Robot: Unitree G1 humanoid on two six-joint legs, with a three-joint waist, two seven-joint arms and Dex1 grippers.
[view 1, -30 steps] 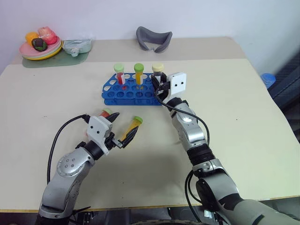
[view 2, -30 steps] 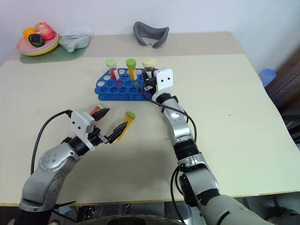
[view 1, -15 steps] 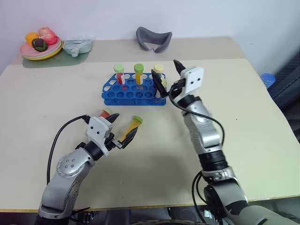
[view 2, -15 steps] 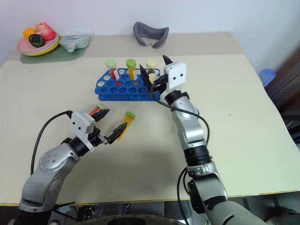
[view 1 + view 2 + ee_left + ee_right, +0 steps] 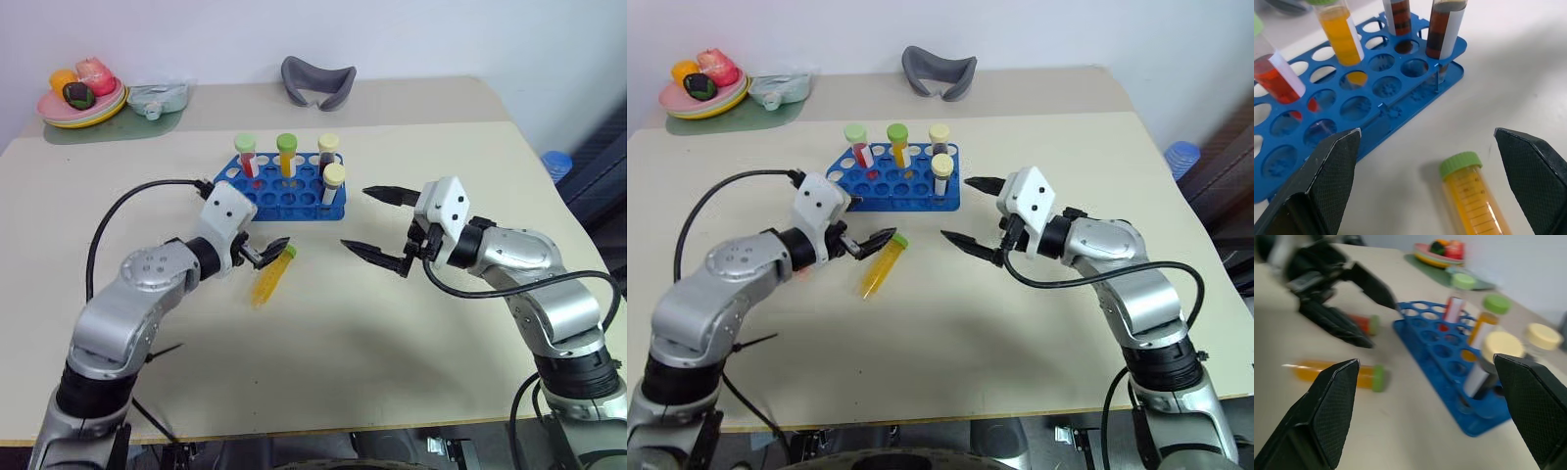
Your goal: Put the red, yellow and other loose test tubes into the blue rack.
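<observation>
Now four tubes in the blue rack

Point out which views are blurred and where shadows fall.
Right wrist view: smeared, the yellow tube on the table streaked, the blue rack soft. Left wrist view: crisp, with a soft shadow beside the rack. Left eye view: sharp, faint shadows under the left gripper and right gripper.

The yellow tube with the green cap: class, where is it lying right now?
The yellow tube lies flat on the table just in front of the blue rack, left of centre, under the open left gripper.
</observation>
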